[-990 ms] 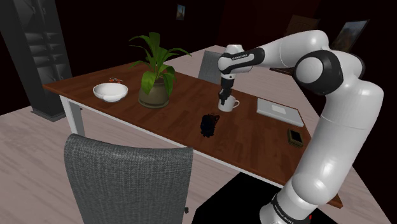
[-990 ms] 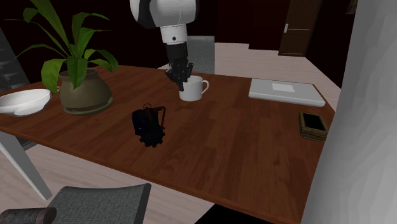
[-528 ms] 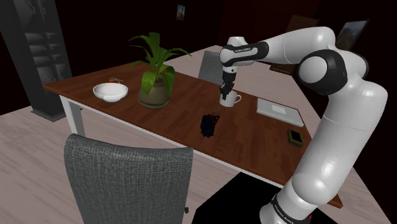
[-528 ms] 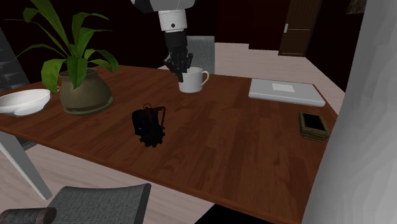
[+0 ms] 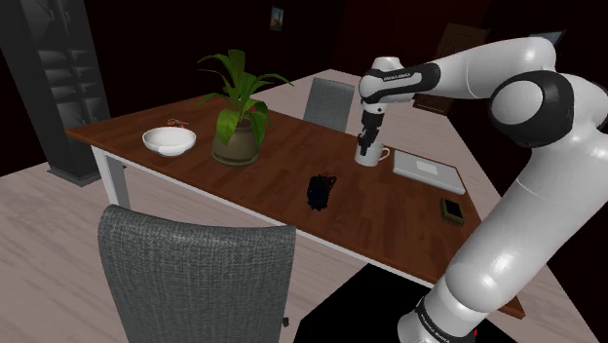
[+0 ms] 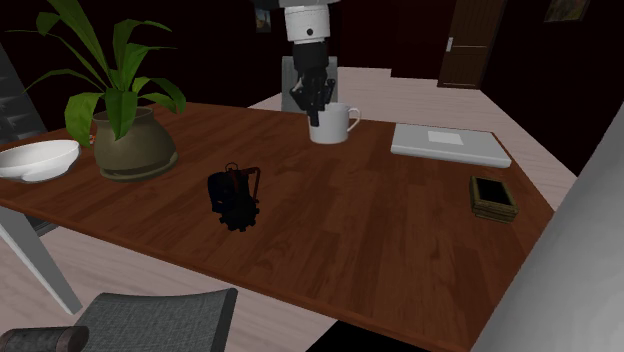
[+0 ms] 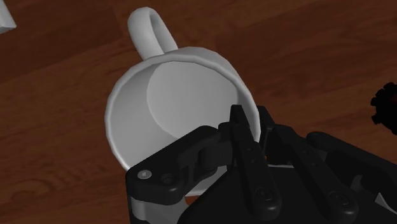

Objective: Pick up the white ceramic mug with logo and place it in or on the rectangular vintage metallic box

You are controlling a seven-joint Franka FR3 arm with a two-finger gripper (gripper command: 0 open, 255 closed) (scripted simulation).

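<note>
Over the wooden table (image 6: 380, 230), the black gripper (image 6: 315, 110) pinches the white mug (image 6: 335, 125). Likely mid-carry; next, reach the dark rectangular box (image 6: 493, 196).

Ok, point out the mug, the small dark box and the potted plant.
white mug (image 6: 332, 127), second exterior view, side wall.
small dark box (image 6: 492, 191), second exterior view, top face.
potted plant (image 6: 135, 148), second exterior view, the pot.

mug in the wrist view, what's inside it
The mug looks empty: bare white wall and bottom. The black jaws clasp its rim, one reaching inside, and cover the part of the interior nearest them.
</note>
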